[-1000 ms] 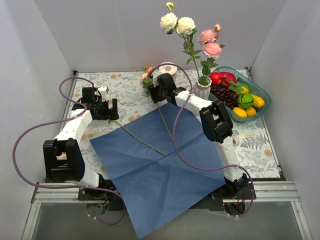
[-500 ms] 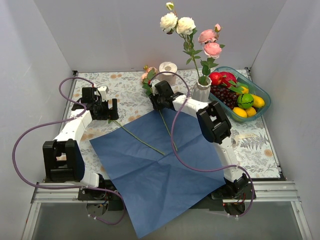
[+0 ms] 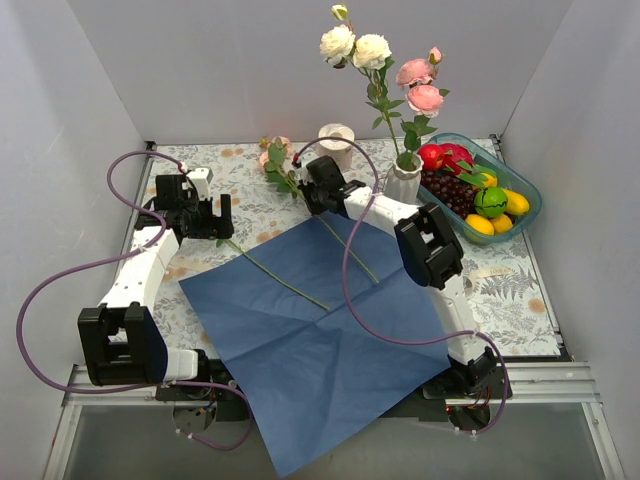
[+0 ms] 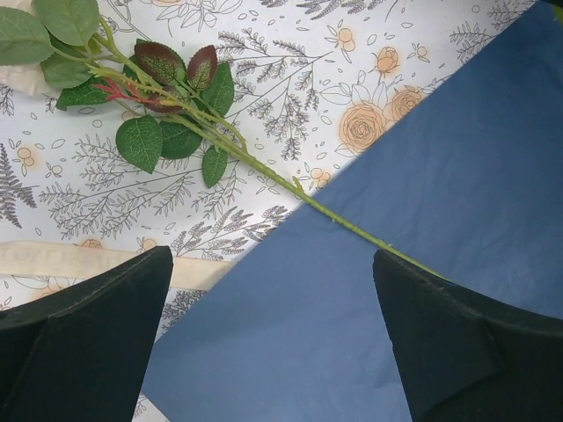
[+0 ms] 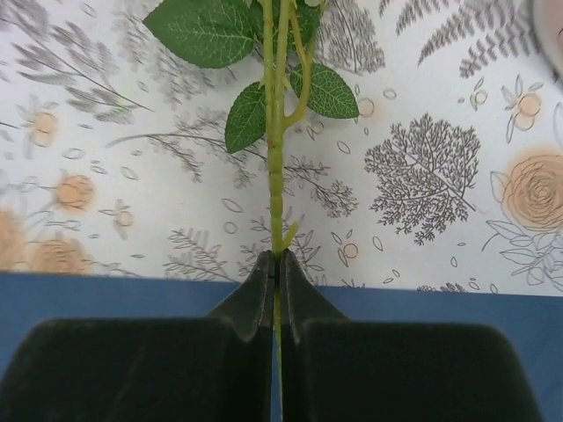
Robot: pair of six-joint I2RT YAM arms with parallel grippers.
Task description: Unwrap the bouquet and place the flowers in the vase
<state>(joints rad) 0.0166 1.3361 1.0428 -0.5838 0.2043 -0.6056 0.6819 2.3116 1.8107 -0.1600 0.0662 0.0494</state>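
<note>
Right jaws had just clamped onto a rose stem, swinging its bloom leftward; left jaws hung spread wide above a second stem crossing onto the blue paper.

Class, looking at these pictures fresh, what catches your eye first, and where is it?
The tall white and pink roses standing in the vase at the back. Next, the big blue paper spread in the middle, and at its far edge the right gripper, jaws shut on a green stem.

No words, labels, brands, numbers or signs could be read anywhere; the tablecloth bore only printed flowers and ferns.
</note>
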